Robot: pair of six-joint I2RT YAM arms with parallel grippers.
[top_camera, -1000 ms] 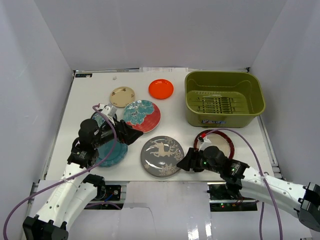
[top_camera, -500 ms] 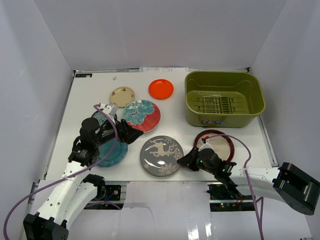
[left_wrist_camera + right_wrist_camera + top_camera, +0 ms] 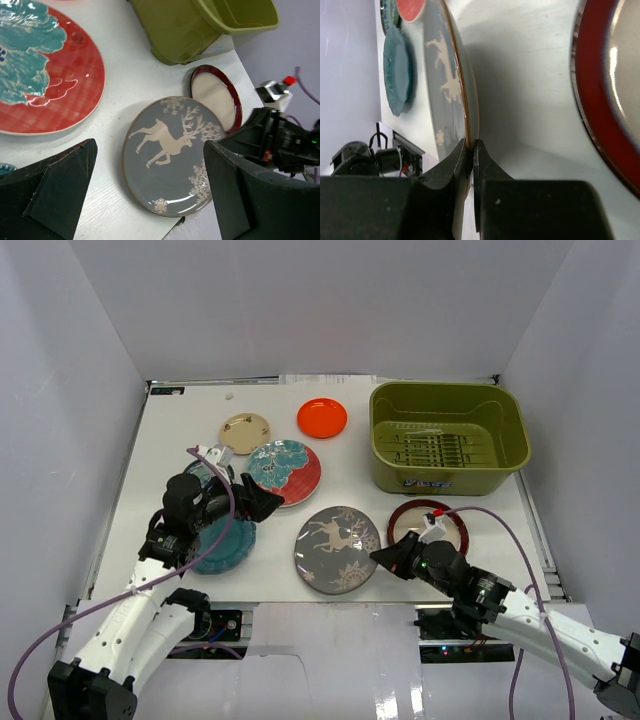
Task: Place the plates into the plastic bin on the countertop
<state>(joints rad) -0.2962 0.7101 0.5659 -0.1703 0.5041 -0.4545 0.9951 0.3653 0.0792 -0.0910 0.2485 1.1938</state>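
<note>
Progress: none of the seven plates had reached the bin; all seven remained to be transferred.

1. The left fingers (image 3: 55, 195) were spread wide with nothing between them, hovering above the left-centre of the tabletop (image 3: 350, 465).
2. The plain teal plate (image 3: 225, 545) lay flat at the near left, partly under the left arm. The small teal patterned plate (image 3: 212, 475) sat just beyond it, largely hidden by that arm.
3. The tan plate (image 3: 244, 432) and the orange plate (image 3: 322, 418) lay toward the far side, with the floral plate (image 3: 284, 472) nearer than both.
4. The grey deer plate (image 3: 337, 548) lay at centre, close to the near edge of the tabletop. The right fingers (image 3: 445, 170) were clenched on its right rim. Whether the plate had left the surface cannot be told.
5. The red-rimmed plate (image 3: 428, 525) lay flat just right of the right fingers, between the deer plate and the bin.
6. The plastic bin (image 3: 448, 475) stood at the far right with its ribbed floor bare.

Clearance, as a judgement: the path to the bin would pass over the red-rimmed plate and the bin's near wall, so the deer plate would need lift first. The side wall stood close on the bin's right. Open tabletop lay left of the bin.
</note>
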